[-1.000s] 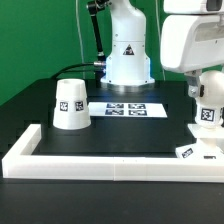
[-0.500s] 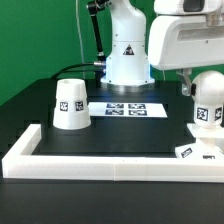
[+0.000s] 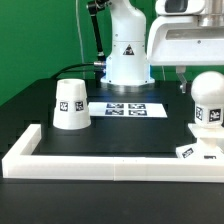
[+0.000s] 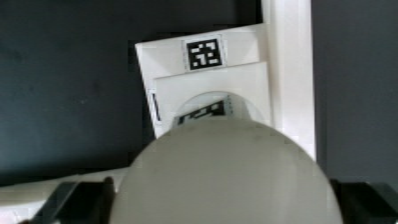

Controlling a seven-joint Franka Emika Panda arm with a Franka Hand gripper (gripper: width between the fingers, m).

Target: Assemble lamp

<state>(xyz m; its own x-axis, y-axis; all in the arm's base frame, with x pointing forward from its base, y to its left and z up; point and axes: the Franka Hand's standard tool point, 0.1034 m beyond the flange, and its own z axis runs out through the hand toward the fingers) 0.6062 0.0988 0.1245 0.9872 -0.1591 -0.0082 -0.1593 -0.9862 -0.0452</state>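
Green backdrop (image 3: 40,40), black table (image 3: 130,135), white rail (image 3: 100,160)

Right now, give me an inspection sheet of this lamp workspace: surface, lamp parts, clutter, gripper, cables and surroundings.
Surface: black table, edged by white bars; marker board flat near the middle.
Job's things: shade wide end down at the exterior view's left; bulb upright over the base at its right.
Clutter: nothing seen.
Gripper: gripper straddles the bulb; open or shut cannot be told.
Cables: dark cable beside the arm's pedestal.
Surroundings: green backdrop.
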